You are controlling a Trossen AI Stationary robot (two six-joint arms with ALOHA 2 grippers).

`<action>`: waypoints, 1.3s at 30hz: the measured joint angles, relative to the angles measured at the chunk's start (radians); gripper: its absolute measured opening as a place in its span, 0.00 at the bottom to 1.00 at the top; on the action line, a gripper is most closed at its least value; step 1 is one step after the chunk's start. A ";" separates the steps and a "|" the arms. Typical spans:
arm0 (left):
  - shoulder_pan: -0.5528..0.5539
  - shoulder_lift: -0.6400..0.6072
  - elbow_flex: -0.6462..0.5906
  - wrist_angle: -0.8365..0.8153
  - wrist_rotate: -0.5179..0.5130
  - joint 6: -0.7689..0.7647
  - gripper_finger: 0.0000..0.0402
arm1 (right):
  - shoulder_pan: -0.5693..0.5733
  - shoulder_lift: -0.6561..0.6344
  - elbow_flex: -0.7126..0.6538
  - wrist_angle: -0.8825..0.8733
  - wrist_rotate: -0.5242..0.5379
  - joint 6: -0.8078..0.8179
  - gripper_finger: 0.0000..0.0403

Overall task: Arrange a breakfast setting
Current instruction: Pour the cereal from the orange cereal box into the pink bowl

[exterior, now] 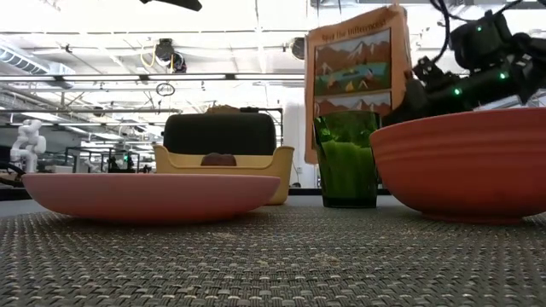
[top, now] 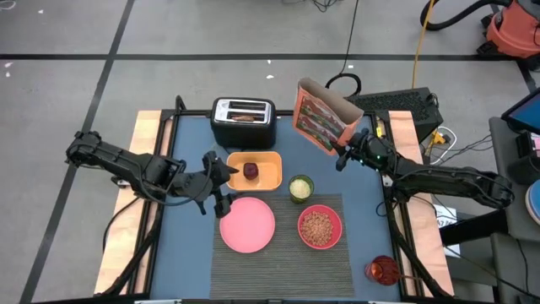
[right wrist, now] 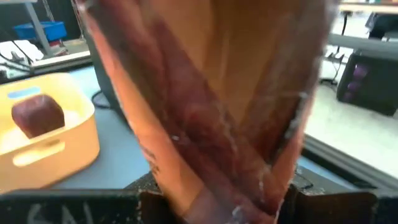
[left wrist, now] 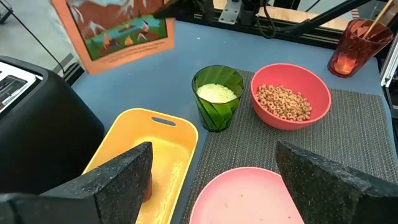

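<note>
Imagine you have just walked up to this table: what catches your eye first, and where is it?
First, the orange-red cereal box, held tilted in the air by the right pincer behind the pink bowl of cereal rings. Next, the empty pink plate on the dark placemat. The left pincer hangs open between plate and yellow tray, which holds a dark-red fruit.

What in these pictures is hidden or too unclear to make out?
- Toast in the toaster: high view shows only its top edge in the slots.
- Dark-red fruit: left wrist view, mostly behind the left gripper's finger.
- Cereal box: right wrist view, too close and blurred to read.
- Red cup: its contents are too small to identify.
</note>
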 joint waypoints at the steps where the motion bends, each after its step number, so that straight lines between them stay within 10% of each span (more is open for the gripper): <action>1: 0.000 0.000 0.000 0.000 0.000 0.000 0.86 | 0.000 0.000 -0.011 0.002 0.000 0.006 0.32; 39: 0.000 0.000 0.000 0.000 0.000 0.000 0.86 | 0.000 0.000 -0.140 -0.010 0.000 0.002 0.37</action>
